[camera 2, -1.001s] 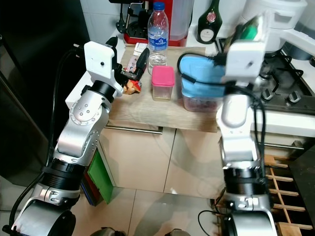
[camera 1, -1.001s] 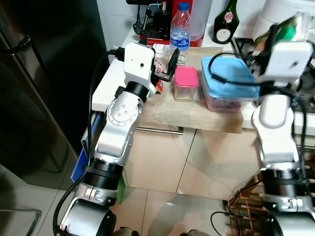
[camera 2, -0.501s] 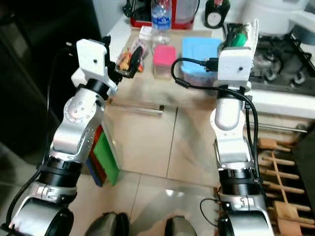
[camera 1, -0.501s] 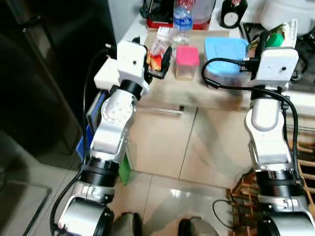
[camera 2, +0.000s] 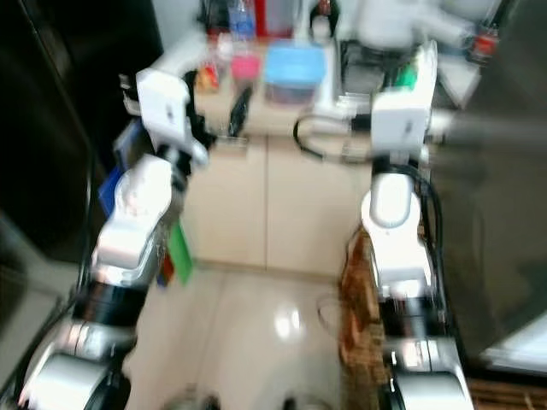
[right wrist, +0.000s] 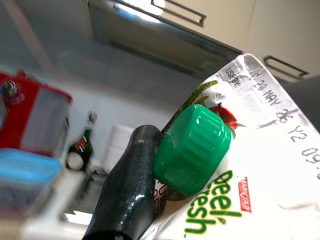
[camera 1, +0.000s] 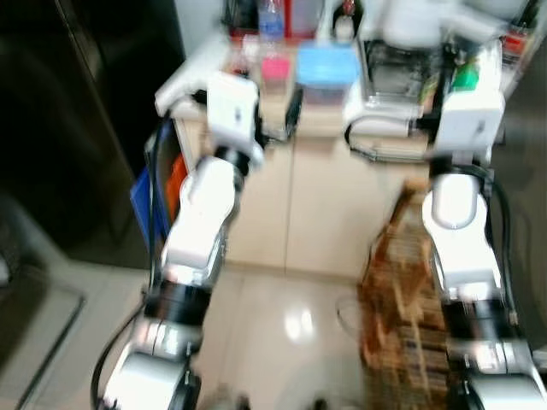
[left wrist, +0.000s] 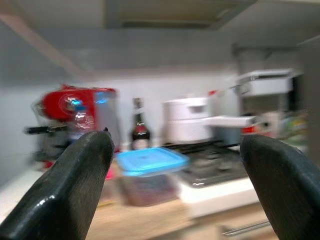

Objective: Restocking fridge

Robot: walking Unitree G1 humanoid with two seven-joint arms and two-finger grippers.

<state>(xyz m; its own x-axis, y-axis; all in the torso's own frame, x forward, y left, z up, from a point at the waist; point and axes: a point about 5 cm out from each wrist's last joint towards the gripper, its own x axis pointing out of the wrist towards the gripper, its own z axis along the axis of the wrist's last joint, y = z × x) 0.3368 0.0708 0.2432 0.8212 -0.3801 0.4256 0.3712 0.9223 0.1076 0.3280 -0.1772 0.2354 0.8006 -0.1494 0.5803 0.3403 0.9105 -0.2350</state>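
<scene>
A pale glossy tiled floor (camera 1: 282, 316) catches a bright spot of overhead light. On the left stands a tall black appliance front (camera 1: 77, 128). At the far side, beige cabinet doors (camera 1: 295, 205) sit under a white worktop (left wrist: 165, 215), with a gas hob (left wrist: 215, 167) on its right part. Behind it rises a white wall (left wrist: 165, 95). A wooden rack (camera 1: 410, 290) stands on the floor at the right.

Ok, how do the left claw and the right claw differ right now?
The left claw is open with nothing between its fingers; the right claw is shut on a carton with a green cap. The left points at the blue-lidded container on the counter; the right's carton blocks its outlook. Both are raised.
</scene>
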